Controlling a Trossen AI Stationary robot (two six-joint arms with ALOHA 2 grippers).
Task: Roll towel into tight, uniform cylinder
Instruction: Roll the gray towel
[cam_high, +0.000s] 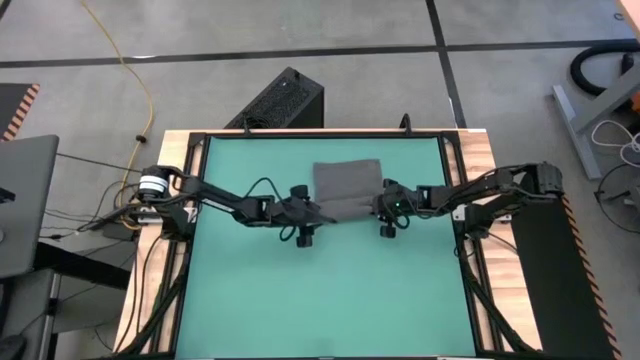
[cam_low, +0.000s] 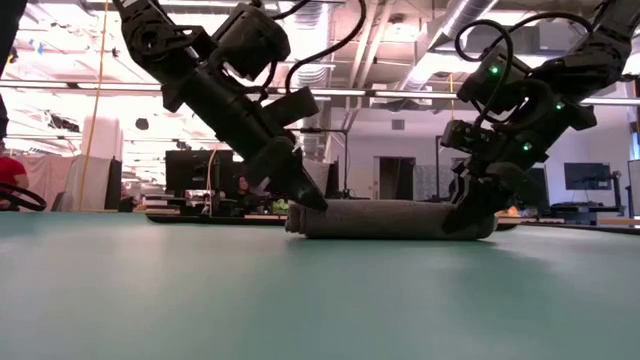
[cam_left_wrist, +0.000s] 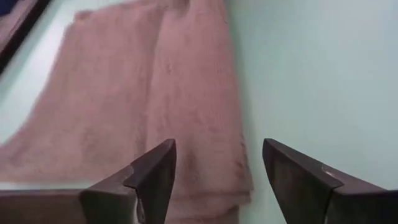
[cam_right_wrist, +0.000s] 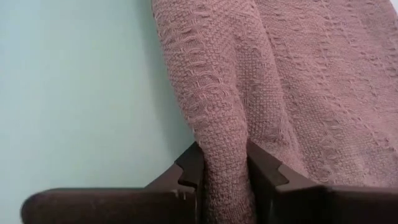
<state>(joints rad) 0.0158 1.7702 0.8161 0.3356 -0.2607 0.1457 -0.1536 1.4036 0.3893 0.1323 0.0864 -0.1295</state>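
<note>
One towel (cam_high: 347, 187) lies on the teal table (cam_high: 300, 300), toward its far edge and about midway between the left and right sides; its near edge is turned up into a low roll, while the far part lies flat and unrolled. The left gripper (cam_high: 312, 212) sits at the roll's left end with its fingers (cam_left_wrist: 152, 177) spread apart and nothing between them, the cloth just ahead; the right gripper (cam_high: 384, 207) is at the right end, its fingers (cam_right_wrist: 189, 168) pinched together on a ridge of the towel. By my judgement the rolling is only begun: perhaps the first turn is formed, seen from the low view as a squat bundle; most of the cloth remains to be wound, and the tightness and evenness are yet to be made.
</note>
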